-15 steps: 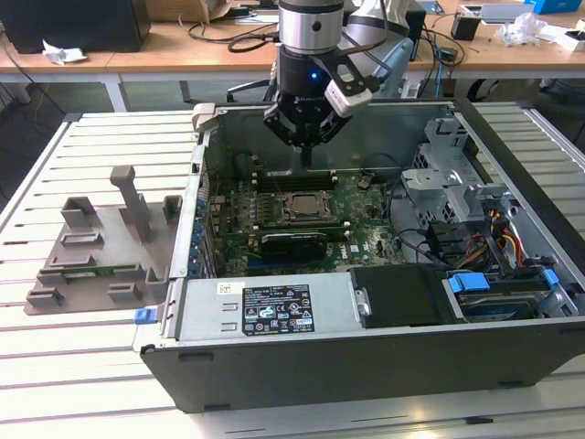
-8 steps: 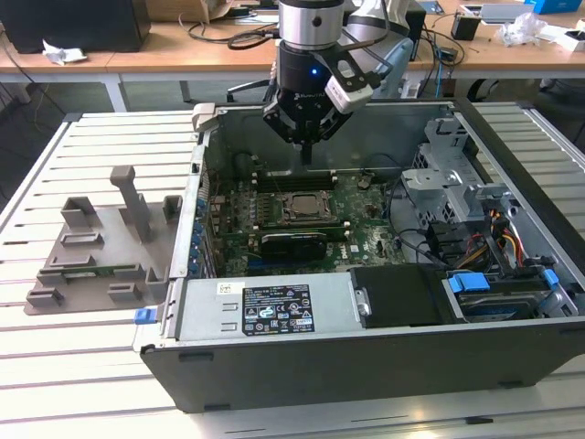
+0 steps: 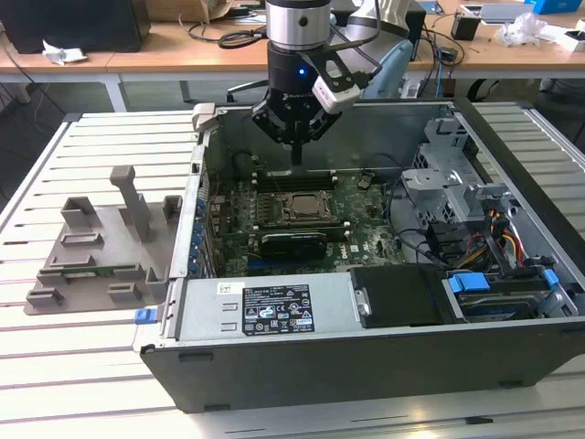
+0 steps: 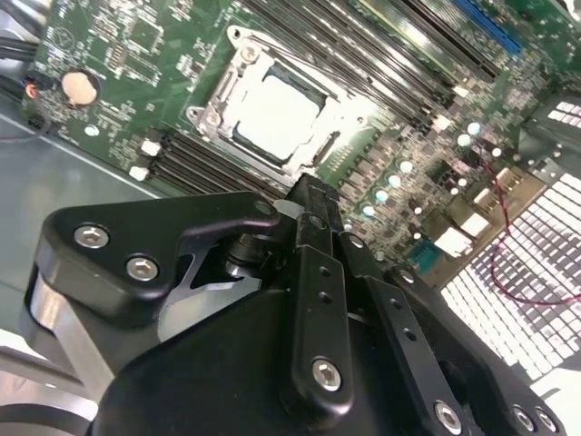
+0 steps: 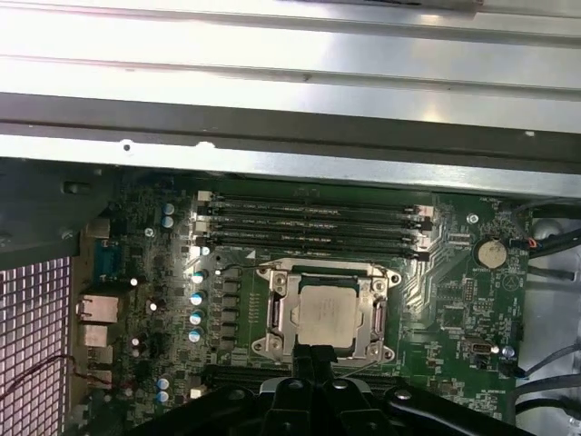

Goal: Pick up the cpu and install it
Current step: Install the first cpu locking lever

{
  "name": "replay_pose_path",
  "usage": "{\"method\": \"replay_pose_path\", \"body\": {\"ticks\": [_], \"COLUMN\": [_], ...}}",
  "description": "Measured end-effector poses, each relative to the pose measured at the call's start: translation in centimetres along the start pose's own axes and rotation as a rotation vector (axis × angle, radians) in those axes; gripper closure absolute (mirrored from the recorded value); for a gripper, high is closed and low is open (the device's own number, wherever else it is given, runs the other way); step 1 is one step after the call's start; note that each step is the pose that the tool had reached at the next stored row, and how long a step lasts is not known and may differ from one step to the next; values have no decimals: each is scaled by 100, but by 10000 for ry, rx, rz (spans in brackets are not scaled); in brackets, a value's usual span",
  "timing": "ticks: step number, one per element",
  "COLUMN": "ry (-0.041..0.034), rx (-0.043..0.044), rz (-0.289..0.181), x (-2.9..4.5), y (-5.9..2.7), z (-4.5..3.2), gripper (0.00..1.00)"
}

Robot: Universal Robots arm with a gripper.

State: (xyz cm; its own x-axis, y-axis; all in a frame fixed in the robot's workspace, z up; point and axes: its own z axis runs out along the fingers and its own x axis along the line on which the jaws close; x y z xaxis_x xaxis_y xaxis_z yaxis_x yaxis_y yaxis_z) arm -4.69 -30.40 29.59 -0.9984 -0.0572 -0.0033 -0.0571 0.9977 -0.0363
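1. My gripper (image 3: 296, 157) hangs above the open computer case (image 3: 366, 357), its black fingers pressed together to a single narrow tip with nothing between them; the tip hovers just above the motherboard (image 3: 366, 233), on the far side of the socket as the exterior view shows it.

2. The cpu (image 5: 329, 314) lies flat inside the metal-framed socket (image 5: 272, 313) near the middle of the motherboard, its pale silver lid facing up. In the second wrist view the cpu (image 4: 277, 116) sits level within the socket frame (image 4: 213, 104), apart from my fingertips (image 4: 313, 195).

3. The chip is near enough square that I cannot tell a long axis; its edges run in line with the socket frame and parallel to the rows of memory slots (image 5: 309, 222) beside the socket.

4. The case lies on its side with the panel off. Around the socket it holds the green motherboard, a grey drive cage (image 3: 448, 183) towards the exterior view's right, bundled cables (image 3: 503, 233) beyond that, and a labelled power supply (image 3: 265, 311) along the near wall.

5. Outside the case, well away from the socket towards the exterior view's left, a grey plastic fixture tray (image 3: 87, 261) rests on the slatted white table (image 3: 91, 366).
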Motion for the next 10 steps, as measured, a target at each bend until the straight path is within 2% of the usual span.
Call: {"method": "replay_pose_path", "body": {"ticks": [3, 10], "ry": [0, 0], "rx": [1, 0], "rz": [-2, -2], "x": [57, 239], "y": [3, 14], "z": [-1, -1], "gripper": [89, 89]}}
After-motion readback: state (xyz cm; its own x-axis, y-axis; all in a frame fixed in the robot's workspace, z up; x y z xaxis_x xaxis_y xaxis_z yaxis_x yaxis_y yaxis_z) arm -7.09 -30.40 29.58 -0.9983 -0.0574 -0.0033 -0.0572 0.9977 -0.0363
